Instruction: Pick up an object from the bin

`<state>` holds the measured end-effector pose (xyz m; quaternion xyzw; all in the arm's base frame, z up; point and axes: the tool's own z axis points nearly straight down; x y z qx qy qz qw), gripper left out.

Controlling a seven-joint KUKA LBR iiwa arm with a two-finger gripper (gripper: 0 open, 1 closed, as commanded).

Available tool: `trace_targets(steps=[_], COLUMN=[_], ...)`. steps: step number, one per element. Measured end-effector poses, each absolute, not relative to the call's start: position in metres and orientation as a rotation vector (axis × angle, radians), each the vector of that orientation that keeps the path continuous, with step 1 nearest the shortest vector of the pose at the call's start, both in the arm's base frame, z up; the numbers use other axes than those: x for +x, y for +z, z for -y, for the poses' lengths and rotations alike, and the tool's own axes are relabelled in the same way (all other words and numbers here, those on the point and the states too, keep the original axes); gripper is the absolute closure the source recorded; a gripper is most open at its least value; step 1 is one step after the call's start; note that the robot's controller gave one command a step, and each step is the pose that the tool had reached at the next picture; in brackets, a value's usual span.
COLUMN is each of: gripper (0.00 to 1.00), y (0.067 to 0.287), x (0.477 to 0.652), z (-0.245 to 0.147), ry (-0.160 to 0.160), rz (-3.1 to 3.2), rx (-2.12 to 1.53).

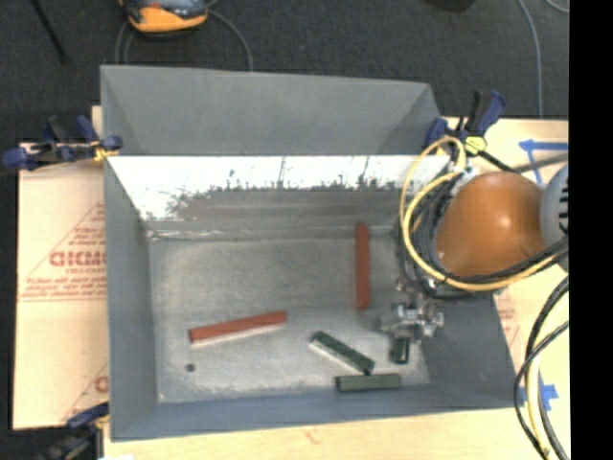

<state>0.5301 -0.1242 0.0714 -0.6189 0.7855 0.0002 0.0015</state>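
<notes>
In your grey bin [129, 295]: one red bar [238, 328] lower left, a second red bar [363, 264] right, two green strips [342, 351] near the lower wall

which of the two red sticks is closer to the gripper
The red stick running up the view on the right, its lower end just left of the gripper. The other red stick lies crosswise, well over toward the left.

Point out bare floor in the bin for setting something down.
Bare: the floor left of the upright red stick and above the lying red stick. Crowded: lower right, slanted green stick, flat green stick and small dark piece by the gripper.
</notes>
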Motion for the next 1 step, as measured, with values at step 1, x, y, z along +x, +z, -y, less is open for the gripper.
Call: trace_targets(steps=[1], gripper=[1.0], y=[0.2732], x=[0.5626], z=[0.1202], ry=[-0.004], rz=[-2.448], rx=[-1.963])
